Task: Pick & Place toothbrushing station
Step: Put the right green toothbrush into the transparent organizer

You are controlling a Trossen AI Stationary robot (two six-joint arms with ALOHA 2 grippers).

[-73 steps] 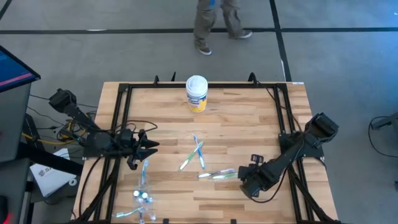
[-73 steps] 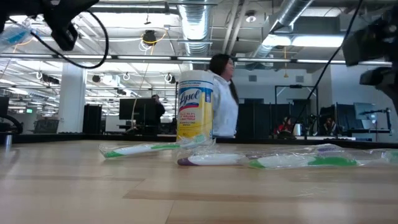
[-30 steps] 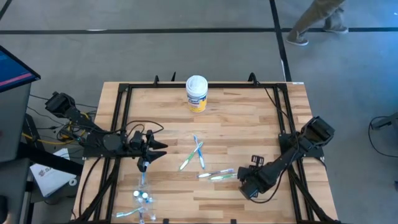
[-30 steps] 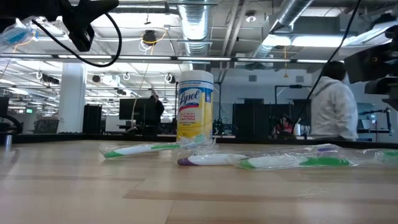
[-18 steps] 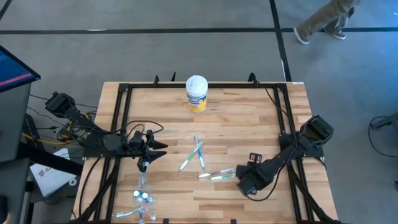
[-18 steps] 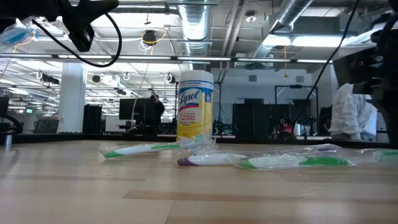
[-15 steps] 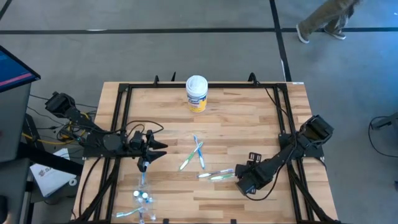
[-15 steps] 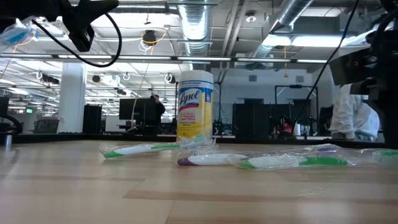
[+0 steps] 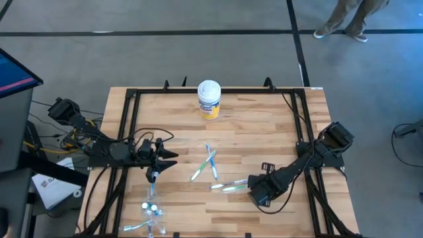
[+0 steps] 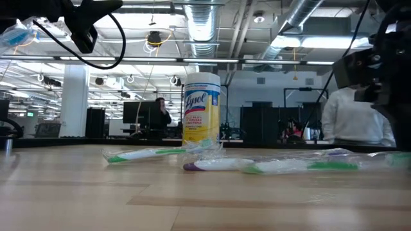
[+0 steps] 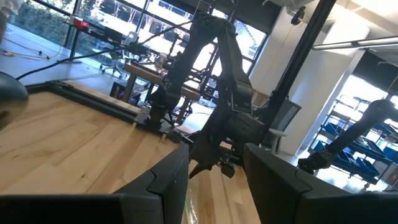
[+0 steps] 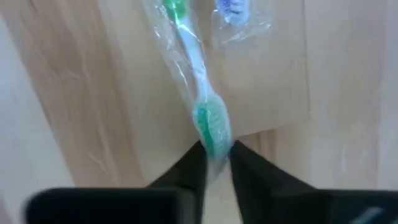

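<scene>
A: What's different from a second ago?

B: The right gripper has slid along the table toward the wrapped green-and-white toothbrush. Its wrist view shows the two fingers pinched in on the brush's green end, so the jaws are nearly shut with the brush between them. In the low view that brush has also shifted a little across the wood.

A: So a grasp is under way?

B: I judge so; the brush lies flat on the wooden table, not lifted yet.

A: And the left gripper?

B: Same place as before, hovering at the left side with its fingers parted and nothing in them. More wrapped brushes lie below it near the front edge.

A: What's nearby?

B: A purple-tipped brush lies just beside the green one, and two more are crossed mid-table. The neighbour's wrapper could drag along. The Lysol wipes canister stands well apart at the back. A person who was crossing the floor is now at the picture's edge.
</scene>
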